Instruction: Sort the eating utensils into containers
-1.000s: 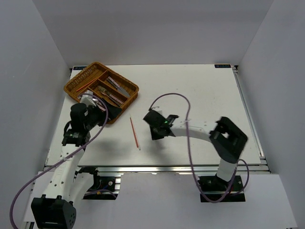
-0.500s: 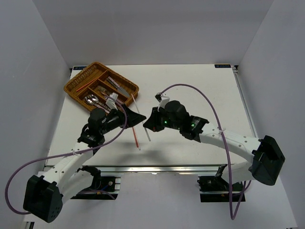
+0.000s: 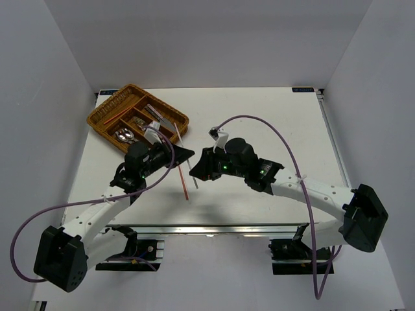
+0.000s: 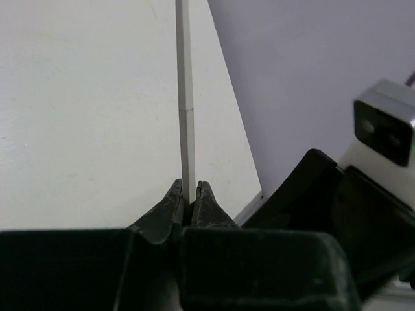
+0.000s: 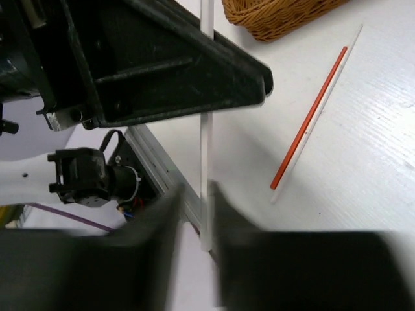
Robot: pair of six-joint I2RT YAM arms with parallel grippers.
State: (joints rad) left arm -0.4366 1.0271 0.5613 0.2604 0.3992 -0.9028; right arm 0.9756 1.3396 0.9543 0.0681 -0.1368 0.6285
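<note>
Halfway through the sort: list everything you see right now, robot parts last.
Table: one, white, under everything.
Tray: one, brown wicker, far left of the table.
Spoons: about two, silver, tray's near compartment.
Other cutlery: several, count unclear, silver with dark handles, tray's right compartments.
Stowed chopstick: one, red, tray's left compartment.
Loose chopsticks: two, one red and one white, flat on the table near the tray.
Other white chopstick: one, white, held above the table between the arms.
Cables: two, purple, one looping along each arm.
Left gripper: black, shut on the white chopstick.
Right gripper: black, fingers either side of the same chopstick; grip too blurred to tell.
</note>
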